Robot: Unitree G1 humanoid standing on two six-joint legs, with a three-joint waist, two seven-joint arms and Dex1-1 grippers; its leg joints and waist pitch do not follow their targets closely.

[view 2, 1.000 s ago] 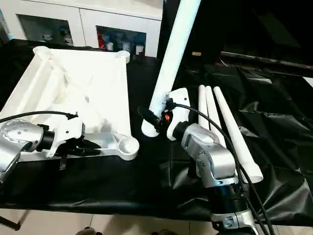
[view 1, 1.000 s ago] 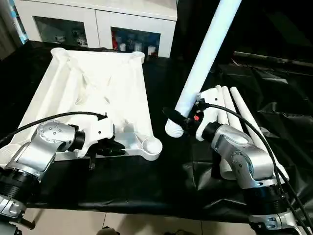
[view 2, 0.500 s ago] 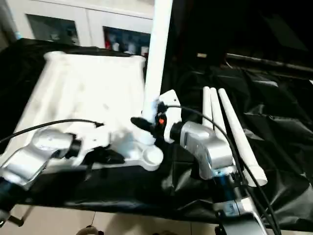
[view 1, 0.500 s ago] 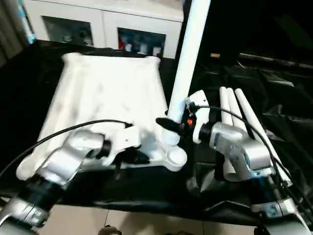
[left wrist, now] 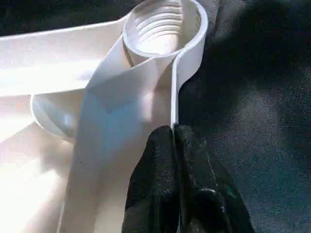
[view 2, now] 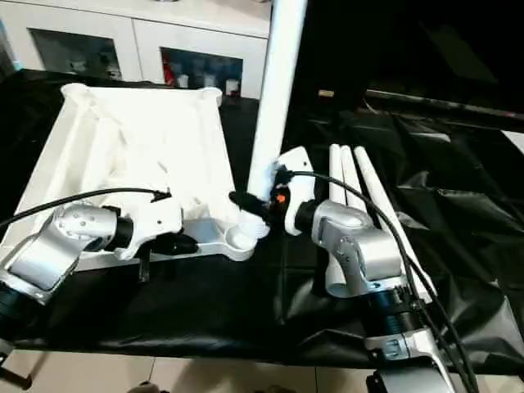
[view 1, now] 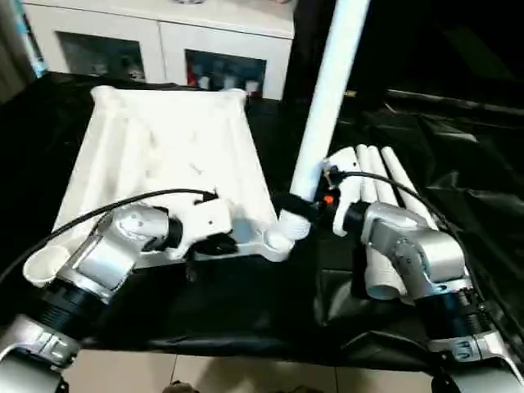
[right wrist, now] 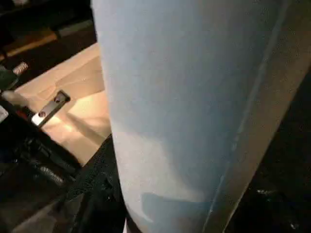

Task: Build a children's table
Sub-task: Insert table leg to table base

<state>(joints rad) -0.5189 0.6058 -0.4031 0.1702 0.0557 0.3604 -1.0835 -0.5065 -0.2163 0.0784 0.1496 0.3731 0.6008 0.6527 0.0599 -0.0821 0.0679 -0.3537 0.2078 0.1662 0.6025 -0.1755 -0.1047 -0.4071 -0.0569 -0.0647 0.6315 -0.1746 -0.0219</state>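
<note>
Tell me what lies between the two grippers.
The tabletop's near corner socket: the left gripper pinches the rim beside it, the right gripper holds a leg at it. Head views show this.

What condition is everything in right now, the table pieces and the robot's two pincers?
Table top: upside down on the black cloth, ribbed underside up.
Near corner socket: empty, threads visible.
Held leg: nearly upright, its lower end at that socket, not yet seated.
Spare legs: three, lying side by side.
Left pincer: shut on the top's rim.
Right pincer: gripping the held leg.
</note>
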